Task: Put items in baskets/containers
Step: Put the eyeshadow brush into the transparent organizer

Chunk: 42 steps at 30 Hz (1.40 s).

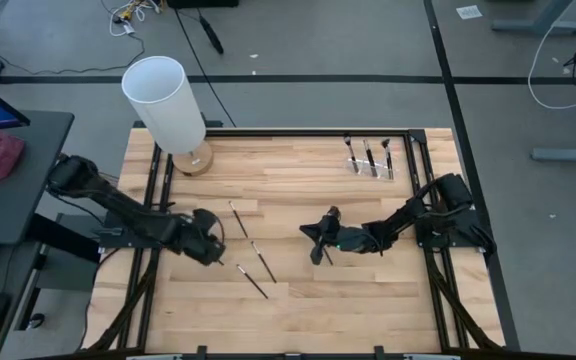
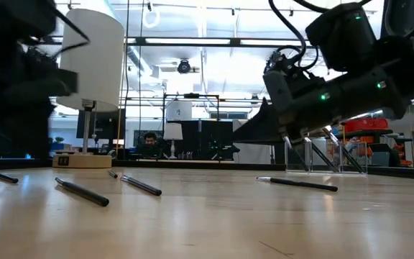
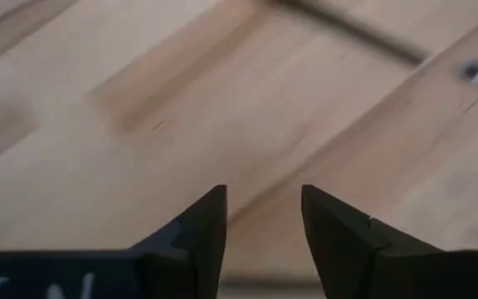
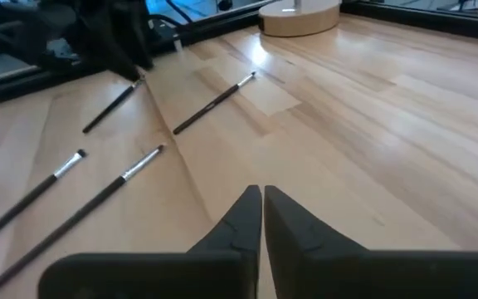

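Brushes (image 1: 256, 255) lie mid-table between the open left end effector (image 1: 211, 249) and closed, empty right end effector (image 1: 320, 240).

Grey floor (image 1: 318, 40) (cables (image 1: 558, 60) strewn)

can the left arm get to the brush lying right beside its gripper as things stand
Probably yes. The left gripper, fingers apart, hovers beside the nearest brush on bare table, with nothing between them; the right gripper sits farther off.
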{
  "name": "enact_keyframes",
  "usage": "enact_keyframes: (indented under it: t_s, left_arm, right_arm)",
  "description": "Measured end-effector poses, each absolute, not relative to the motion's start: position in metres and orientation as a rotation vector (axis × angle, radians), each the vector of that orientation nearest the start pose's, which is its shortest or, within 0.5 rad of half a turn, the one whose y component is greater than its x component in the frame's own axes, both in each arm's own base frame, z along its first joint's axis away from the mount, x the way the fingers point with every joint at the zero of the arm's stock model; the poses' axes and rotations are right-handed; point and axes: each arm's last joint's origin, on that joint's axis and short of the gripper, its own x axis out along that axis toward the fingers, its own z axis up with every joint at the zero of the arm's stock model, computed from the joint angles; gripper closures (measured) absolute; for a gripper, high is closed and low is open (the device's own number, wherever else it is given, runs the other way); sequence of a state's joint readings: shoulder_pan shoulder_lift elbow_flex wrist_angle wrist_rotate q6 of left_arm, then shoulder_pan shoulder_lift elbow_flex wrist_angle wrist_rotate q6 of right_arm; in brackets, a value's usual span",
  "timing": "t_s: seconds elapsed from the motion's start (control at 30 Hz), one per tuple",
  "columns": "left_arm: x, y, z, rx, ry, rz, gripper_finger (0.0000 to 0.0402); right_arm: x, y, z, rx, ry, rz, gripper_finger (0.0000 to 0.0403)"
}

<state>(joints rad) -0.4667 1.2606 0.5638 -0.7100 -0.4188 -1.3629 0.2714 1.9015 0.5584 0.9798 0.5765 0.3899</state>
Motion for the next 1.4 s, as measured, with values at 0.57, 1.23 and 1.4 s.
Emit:
enact_keyframes:
  t_s: [0.57, 1.23, 1.4]
  left_arm:
    - [0.129, -0.113, 0.152, -0.938, 0.973, 0.957, 0.0204]
    - [0.156, -0.100, 0.109, -0.839, 0.667, 1.083, 0.0179]
    - [0.165, -0.092, 0.105, -0.785, 0.595, 1.086, 0.0191]
  right_arm:
    - [0.304, 0.039, 0.094, 0.182, 0.279, -0.443, 0.0382]
    - [0.304, 0.038, 0.094, 0.178, 0.283, -0.447, 0.0382]
    - [0.304, 0.038, 0.094, 0.178, 0.282, -0.447, 0.0382]
